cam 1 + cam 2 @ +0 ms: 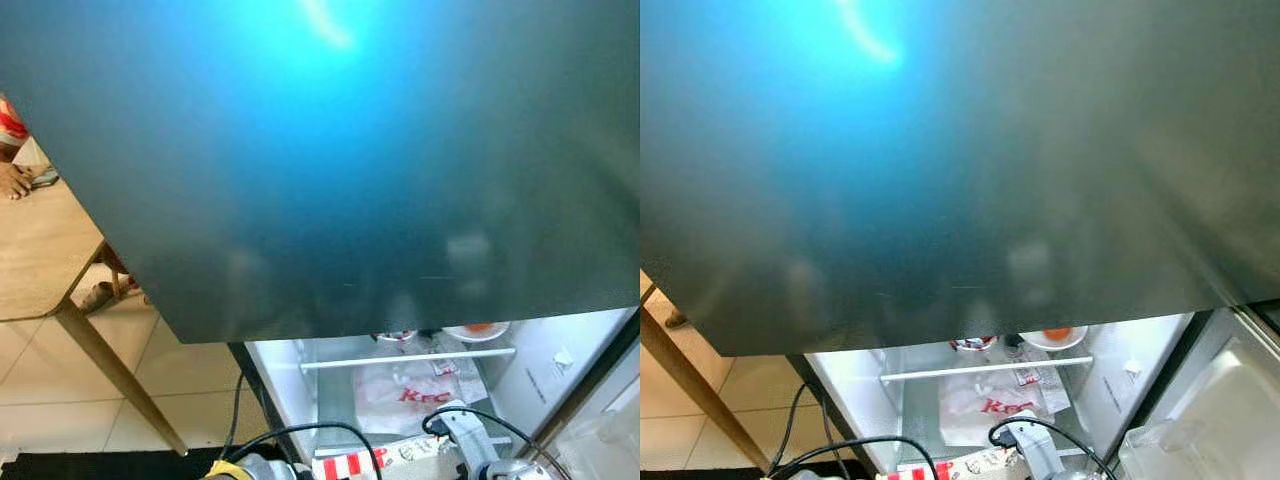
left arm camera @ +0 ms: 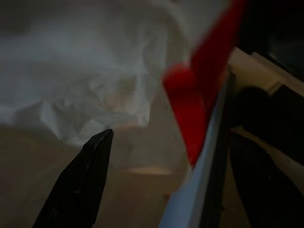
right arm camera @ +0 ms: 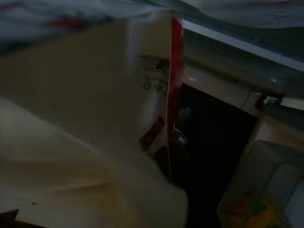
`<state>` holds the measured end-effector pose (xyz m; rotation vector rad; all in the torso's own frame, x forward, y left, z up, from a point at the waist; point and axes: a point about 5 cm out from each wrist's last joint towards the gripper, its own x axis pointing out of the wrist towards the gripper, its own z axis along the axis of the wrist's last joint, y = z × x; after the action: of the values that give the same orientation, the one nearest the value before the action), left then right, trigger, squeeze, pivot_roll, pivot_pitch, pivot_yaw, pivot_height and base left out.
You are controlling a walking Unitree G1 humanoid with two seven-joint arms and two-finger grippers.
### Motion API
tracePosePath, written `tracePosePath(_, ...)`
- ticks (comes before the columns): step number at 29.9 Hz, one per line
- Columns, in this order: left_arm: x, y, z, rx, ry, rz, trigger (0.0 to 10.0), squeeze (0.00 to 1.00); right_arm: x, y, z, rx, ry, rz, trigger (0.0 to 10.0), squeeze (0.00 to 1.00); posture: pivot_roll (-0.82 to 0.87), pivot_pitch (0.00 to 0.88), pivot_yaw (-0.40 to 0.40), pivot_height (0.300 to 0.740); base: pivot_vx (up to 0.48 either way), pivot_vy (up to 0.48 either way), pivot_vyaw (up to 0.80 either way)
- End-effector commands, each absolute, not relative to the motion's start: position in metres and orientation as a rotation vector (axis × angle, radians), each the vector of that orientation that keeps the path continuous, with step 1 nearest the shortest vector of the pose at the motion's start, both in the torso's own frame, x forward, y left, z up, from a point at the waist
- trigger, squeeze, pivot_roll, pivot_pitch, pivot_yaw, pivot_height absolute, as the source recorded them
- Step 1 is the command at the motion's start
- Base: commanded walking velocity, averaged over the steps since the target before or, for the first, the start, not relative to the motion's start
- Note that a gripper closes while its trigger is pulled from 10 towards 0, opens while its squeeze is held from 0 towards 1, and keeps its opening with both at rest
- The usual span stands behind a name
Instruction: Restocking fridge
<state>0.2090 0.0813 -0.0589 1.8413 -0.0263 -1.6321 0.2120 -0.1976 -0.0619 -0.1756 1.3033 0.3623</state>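
Fridge point(image 1: 540, 380) stands open under a dark upper door point(image 1: 350, 170), with a KFC bag point(image 1: 415, 392) on the shelf. Red-and-white box point(image 1: 375, 462) sits low between both arms, just short of that shelf, long side crosswise. Left gripper point(image 2: 156, 156) looks to be open, not closed on it; can't tell about the right one.

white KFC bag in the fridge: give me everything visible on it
The KFC bag is thin, crumpled white plastic with red lettering. It lies slumped on a shelf in the open fridge compartment, below the white rail and under the dark upper door. Behind it sit a small bowl and a plate of something orange. A red-and-white carton sits just in front of it; contact is unclear.
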Motion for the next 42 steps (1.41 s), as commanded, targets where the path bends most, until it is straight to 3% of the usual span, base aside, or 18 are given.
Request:
tracePosePath(1, 0.212, 0.073, -0.053, 1.759, -0.004, -1.634, 10.0, 0.00, 0.208, -0.197, -0.065, -0.163, 1.307, 0.344, 0.0, 0.00, 0.00, 0.054, 0.069, 0.740, 0.000, 0.000, 0.00)
tracePosePath(4, 0.231, 0.041, -0.011, 1.474, -0.086, -1.704, 10.0, 0.00, 0.204, -0.202, -0.068, -0.162, 1.307, 0.283, 0.0, 0.00, 0.01, 0.054, 0.063, 0.740, 0.000, 0.000, 0.00)
tracePosePath(8, 0.228, 0.023, 0.024, 1.434, -0.223, -1.785, 10.0, 0.00, 0.199, -0.199, -0.071, -0.160, 1.316, 0.277, 0.0, 0.00, 0.03, 0.055, 0.050, 0.740, 0.000, 0.000, 0.00)
tracePosePath(21, 0.213, 0.025, 0.038, 1.419, -0.278, -1.829, 10.0, 0.00, 0.197, -0.196, -0.073, -0.148, 1.314, 0.268, 0.0, 0.00, 0.03, 0.053, 0.054, 0.740, 0.000, 0.000, 0.00)
tracePosePath(25, 0.227, 0.043, 0.025, 1.418, -0.058, -1.767, 10.0, 0.00, 0.195, -0.194, -0.074, -0.138, 1.308, 0.273, 0.0, 0.00, 0.02, 0.050, 0.047, 0.740, 0.000, 0.000, 0.00)
tracePosePath(26, 0.230, 0.051, 0.018, 1.442, 0.003, -1.771, 10.0, 0.16, 0.195, -0.193, -0.074, -0.138, 1.308, 0.275, 0.0, 0.00, 0.02, 0.051, 0.048, 0.740, 0.000, 0.000, 0.00)
tracePosePath(27, 0.230, 0.051, 0.018, 1.442, 0.003, -1.771, 10.0, 0.16, 0.195, -0.193, -0.074, -0.138, 1.308, 0.275, 0.0, 0.00, 0.02, 0.051, 0.048, 0.740, 0.000, 0.000, 0.00)
tracePosePath(28, 0.231, 0.062, 0.011, 1.460, 0.097, -1.775, 10.0, 0.27, 0.195, -0.192, -0.074, -0.137, 1.307, 0.277, 0.0, 0.00, 0.02, 0.051, 0.048, 0.740, 0.000, 0.000, 0.00)
tracePosePath(29, 0.231, 0.062, 0.011, 1.460, 0.097, -1.775, 10.0, 0.27, 0.195, -0.192, -0.074, -0.137, 1.307, 0.277, 0.0, 0.00, 0.02, 0.051, 0.048, 0.740, 0.000, 0.000, 0.00)
tracePosePath(30, 0.234, 0.068, 0.011, 1.321, 0.201, -1.732, 10.0, 1.00, 0.196, -0.192, -0.074, -0.134, 1.303, 0.274, 0.0, 0.00, 0.01, 0.049, 0.054, 0.740, 0.000, 0.000, 0.00)
tracePosePath(36, 0.234, 0.064, 0.026, 1.038, 0.238, -1.726, 10.0, 1.00, 0.197, -0.194, -0.074, -0.130, 1.300, 0.266, 0.0, 0.00, 0.01, 0.045, 0.054, 0.740, 0.000, 0.000, 0.00)
tracePosePath(37, 0.233, 0.060, 0.036, 0.893, 0.227, -1.727, 10.0, 1.00, 0.196, -0.195, -0.074, -0.130, 1.302, 0.263, 0.0, 0.00, 0.01, 0.045, 0.054, 0.740, 0.000, 0.000, 0.00)
tracePosePath(38, 0.233, 0.060, 0.036, 0.893, 0.227, -1.727, 10.0, 1.00, 0.196, -0.195, -0.074, -0.130, 1.302, 0.263, 0.0, 0.00, 0.01, 0.045, 0.054, 0.740, 0.000, 0.000, 0.00)
tracePosePath(39, 0.234, 0.054, 0.058, 0.667, 0.191, -1.723, 10.0, 0.00, 0.195, -0.197, -0.074, -0.131, 1.305, 0.260, 0.0, 0.00, 0.01, 0.042, 0.050, 0.740, 0.000, 0.000, 0.00)
tracePosePath(40, 0.234, 0.051, 0.079, 0.478, 0.153, -1.734, 10.0, 0.00, 0.193, -0.198, -0.074, -0.133, 1.309, 0.258, 0.0, 0.00, 0.01, 0.041, 0.047, 0.740, 0.000, 0.000, 0.00)
tracePosePath(41, 0.234, 0.051, 0.079, 0.478, 0.153, -1.734, 10.0, 0.00, 0.193, -0.198, -0.074, -0.133, 1.309, 0.258, 0.0, 0.00, 0.01, 0.041, 0.047, 0.740, 0.000, 0.000, 0.00)
tracePosePath(42, 0.234, 0.050, 0.097, 0.327, 0.124, -1.743, 10.0, 0.00, 0.192, -0.199, -0.075, -0.134, 1.313, 0.258, 0.0, 0.00, 0.01, 0.039, 0.047, 0.740, 0.000, 0.000, 0.00)
